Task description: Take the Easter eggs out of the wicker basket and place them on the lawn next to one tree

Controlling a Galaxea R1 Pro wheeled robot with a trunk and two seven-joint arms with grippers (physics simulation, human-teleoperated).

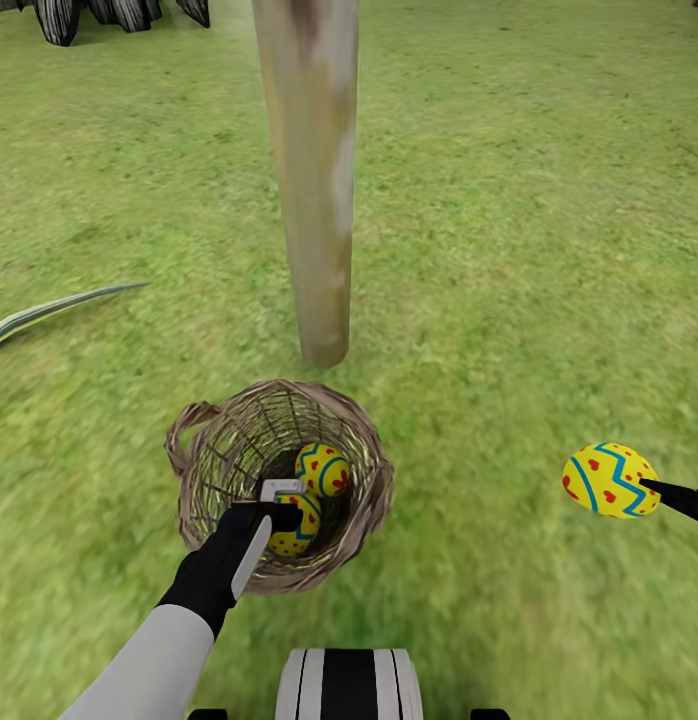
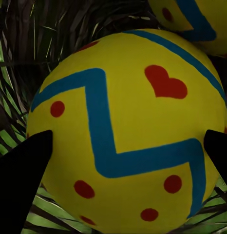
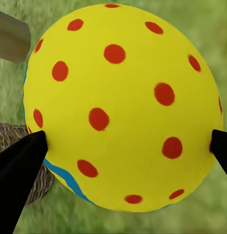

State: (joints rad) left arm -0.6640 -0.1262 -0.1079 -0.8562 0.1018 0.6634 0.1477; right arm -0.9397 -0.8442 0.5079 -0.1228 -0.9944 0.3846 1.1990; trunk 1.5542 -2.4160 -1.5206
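Note:
A brown wicker basket stands on the lawn, just in front of a pale grey-tan tree trunk. Two yellow Easter eggs lie inside it, one toward the trunk and one nearer me. My left gripper reaches into the basket, its fingers pressed on both sides of the nearer egg. My right gripper is shut on the third egg, held above the grass to the right of the basket. That egg sits between the dark fingers.
A long grey-green leaf lies on the grass at the left. Dark scaly plant bases stand at the far back left. My own base shows at the bottom. Open grass spreads around the trunk and to the right.

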